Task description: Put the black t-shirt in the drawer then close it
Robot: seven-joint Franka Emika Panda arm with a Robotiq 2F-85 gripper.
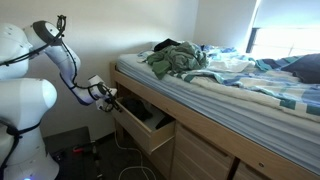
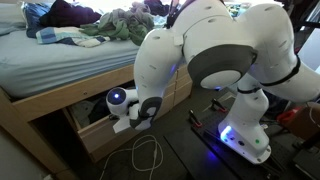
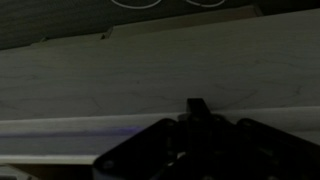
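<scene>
- Bed (image 1: 205, 100) fills the frame, green-and-white garment (image 1: 175, 62) heaped on top.
- Drawer (image 1: 150, 138) under bed frame, pulled partway out.
- Black t-shirt (image 1: 150, 118): dark shape inside drawer (fabric vs shadow hard to tell).
- Gripper (image 3: 197, 106) jaws pressed together, right at drawer's wooden front, contact unclear.

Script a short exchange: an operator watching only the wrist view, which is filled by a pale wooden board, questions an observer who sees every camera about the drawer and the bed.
Operator: Is the drawer open or shut?
Observer: Open. In an exterior view the drawer stands pulled out from under the bed.
Operator: What lies on the bed?
Observer: A green-and-white garment sits heaped on the bedding, roughly above the drawer.
</scene>
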